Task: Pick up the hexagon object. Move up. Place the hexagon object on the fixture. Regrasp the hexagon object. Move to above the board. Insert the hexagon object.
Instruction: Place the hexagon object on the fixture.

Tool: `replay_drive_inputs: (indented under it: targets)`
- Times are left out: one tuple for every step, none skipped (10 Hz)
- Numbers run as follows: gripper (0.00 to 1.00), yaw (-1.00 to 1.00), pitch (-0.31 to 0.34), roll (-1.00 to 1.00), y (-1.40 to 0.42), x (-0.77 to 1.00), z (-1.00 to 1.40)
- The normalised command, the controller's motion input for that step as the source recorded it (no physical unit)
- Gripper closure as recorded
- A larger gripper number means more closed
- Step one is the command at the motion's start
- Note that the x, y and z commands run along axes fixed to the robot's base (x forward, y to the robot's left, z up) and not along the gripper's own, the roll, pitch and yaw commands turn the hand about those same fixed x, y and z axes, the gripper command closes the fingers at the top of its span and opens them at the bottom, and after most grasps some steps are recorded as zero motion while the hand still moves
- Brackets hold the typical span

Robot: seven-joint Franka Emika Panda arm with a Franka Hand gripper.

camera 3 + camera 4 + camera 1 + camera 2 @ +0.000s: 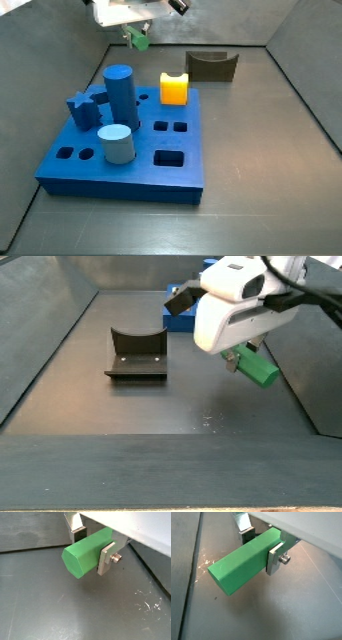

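Green peg first: I read the hexagon object as clamped between the silver fingers near one end, its long axis crossing the jaw line and the free end projecting well clear. The gripper carries it in the air, off the floor. The fixture stands well apart (notch empty), so I judge placement pending.

Even, diffuse overhead lighting, dull sheen on the dark floor, soft shadow under the board, tool and hexagon object slightly soft in both wrist views, coarse low resolution, white housing near overexposed
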Motion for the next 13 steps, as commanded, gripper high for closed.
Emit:
replay_drive_inputs:
  targets:
    - [1.00, 0.00, 0.009, 0.00, 0.00, 0.00, 1.00]
    - [1.00, 0.00, 0.022, 0.00, 0.00, -0.01, 1.00]
    - [1.00, -0.01, 0.027, 0.01, 0.00, -0.02, 1.00]
    - [1.00, -0.01, 0.031, 0.02, 0.01, -0.02, 1.00]
    - [1.00, -0.01, 0.036, 0.03, 0.01, -0.03, 1.00]
    - [1.00, -0.01, 0.038, 0.04, 0.01, -0.03, 1.00]
    - [1.00, -0.01, 0.045, 0.05, 0.01, -0.04, 1.00]
    - [1.00, -0.01, 0.050, 0.06, 0.01, -0.04, 0.98]
    - [1.00, -0.01, 0.058, 0.06, 0.02, -0.03, 0.77]
    - [1.00, 0.00, 0.068, 0.07, 0.02, -0.02, 0.62]
    - [1.00, 0.00, 0.083, 0.07, 0.02, -0.01, 0.42]
    - [1.00, 0.00, 0.092, 0.07, 0.02, 0.00, 0.31]
    - [1.00, -1.00, -0.098, -0.04, -0.52, 1.00, -0.05]
